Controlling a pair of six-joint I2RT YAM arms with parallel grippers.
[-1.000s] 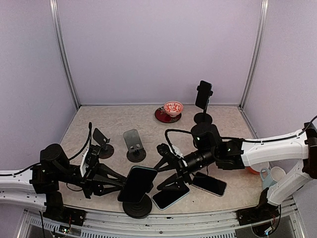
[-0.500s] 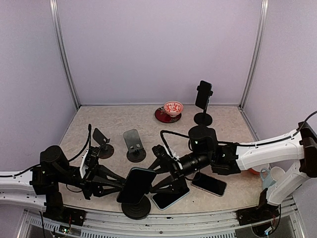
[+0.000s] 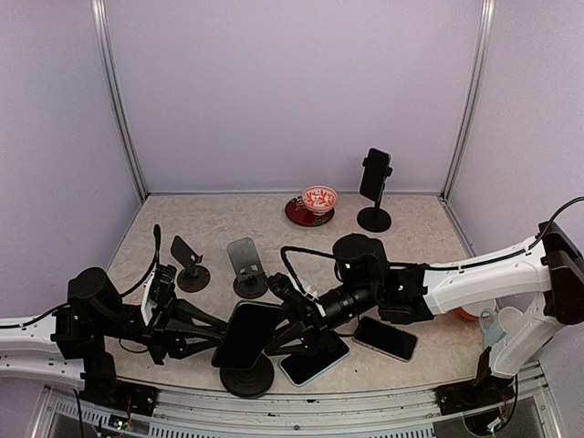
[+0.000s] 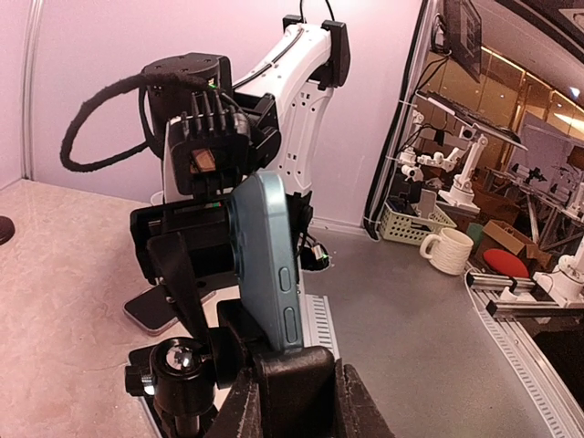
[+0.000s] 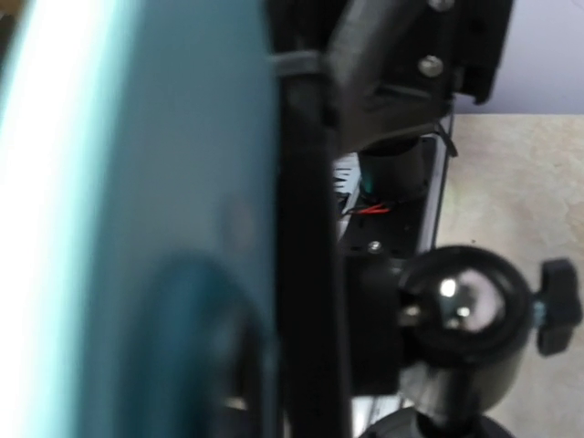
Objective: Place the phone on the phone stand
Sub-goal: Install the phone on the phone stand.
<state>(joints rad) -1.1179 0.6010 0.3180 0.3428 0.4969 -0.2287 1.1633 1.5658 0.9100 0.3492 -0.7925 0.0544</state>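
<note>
A teal-blue phone (image 3: 248, 333) stands upright in the clamp of a round-based black phone stand (image 3: 242, 376) at the table's front. My left gripper (image 3: 224, 336) reaches in from the left. In the left wrist view the left gripper (image 4: 292, 401) is shut on the stand's lower clamp block, with the phone (image 4: 269, 265) rising edge-on from it. My right gripper (image 3: 278, 336) comes from the right and closes on the phone's far end. The right wrist view is filled by the blurred phone (image 5: 155, 228), and the stand's ball joint (image 5: 465, 301) shows beside it.
Two more phones (image 3: 313, 365) (image 3: 385, 338) lie flat just right of the stand. Two small stands (image 3: 245, 265) (image 3: 187, 265) sit behind on the left. A tall stand holding a phone (image 3: 374, 182) and a red bowl (image 3: 319, 198) are at the back. Mugs (image 3: 502, 319) stand far right.
My right arm has slid left onto the phone and its jaws have narrowed round it. The left gripper, with the stand and phone, has shifted slightly left.
</note>
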